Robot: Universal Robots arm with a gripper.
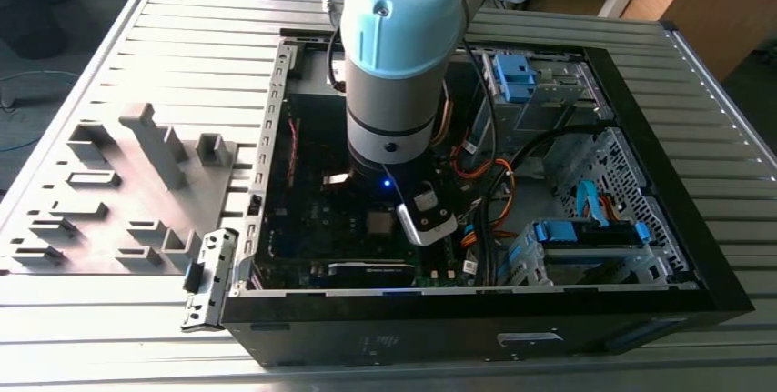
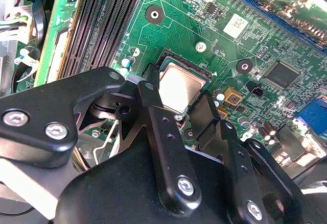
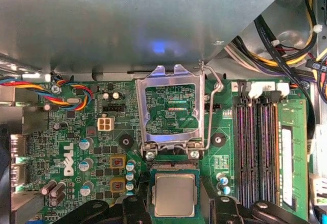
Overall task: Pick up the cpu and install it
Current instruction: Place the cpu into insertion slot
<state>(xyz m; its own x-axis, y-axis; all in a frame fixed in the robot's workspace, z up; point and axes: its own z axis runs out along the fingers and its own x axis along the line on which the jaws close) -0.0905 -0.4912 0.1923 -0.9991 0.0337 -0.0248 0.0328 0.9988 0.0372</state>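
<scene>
One small flat square chip with a shiny silver-grey metal top, the cpu (image 3: 175, 195), sits right inside the span of the black claw (image 3: 177, 206), over the dark socket on the green motherboard (image 3: 76, 132). The second wrist view tells the same story: the claw straddles the chip, set to roughly its width. Is it pinching the chip or only framing it? I cannot tell, because the claw's own body hides the contact at the chip's edges. Nor can I make out whether the chip is fully bedded or a shade above the socket, though it looks square to the socket's frame.

Just beyond the claw, the silver metal retention frame (image 3: 171, 76) stands swung up and open, with its thin wire lever (image 3: 217, 89) lifted beside it. Off to one side of the claw run the long black memory slots (image 3: 250, 147).

In the exterior view, the grey-and-blue arm (image 1: 391, 65) reaches straight down into the open black computer case (image 1: 680, 265), which lies on the grey slatted bench (image 1: 122, 337).

Progress, by my reckoning: the pick-up is done and the chip is at its socket — late in the job. Not yet done: the frame is not down over the chip and the lever is not latched.
</scene>
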